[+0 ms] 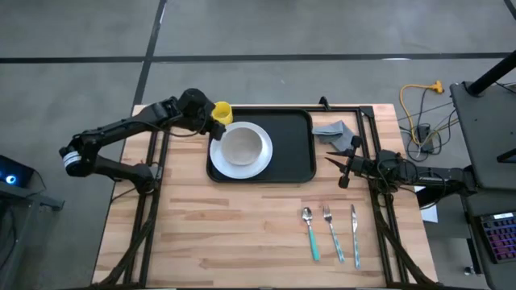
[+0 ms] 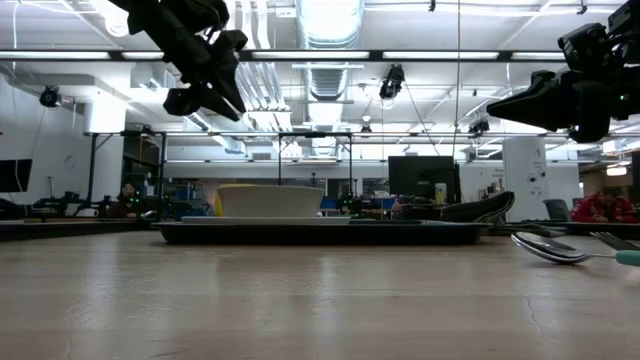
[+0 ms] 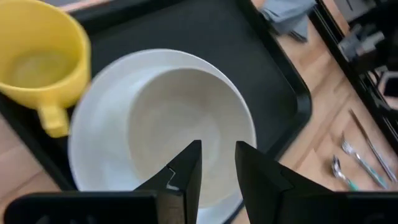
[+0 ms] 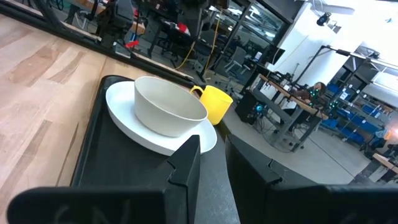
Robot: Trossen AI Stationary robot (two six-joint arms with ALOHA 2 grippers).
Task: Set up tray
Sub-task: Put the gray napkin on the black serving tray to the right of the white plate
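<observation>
The black tray [image 1: 294,137] lies flat at the middle of the table's far half. On it a white plate [image 1: 260,165] carries a white bowl [image 1: 242,147]. A yellow cup [image 1: 222,112] stands upright on the tray's far left corner. My left gripper [image 1: 210,125] hovers above that corner, beside the cup. In the left wrist view my left gripper [image 3: 217,158] looks down on the bowl [image 3: 180,118], its fingers a narrow gap apart with nothing between. My right gripper [image 1: 334,163] hangs off the tray's right rim, its fingers [image 4: 186,158] also slightly apart and empty.
A crumpled grey cloth [image 1: 337,133] lies right of the tray near the far edge. A spoon [image 1: 310,232], a fork [image 1: 332,234] and a knife [image 1: 355,234] lie side by side on the wood near the right front. Black frame rails [image 1: 375,161] run along both table sides.
</observation>
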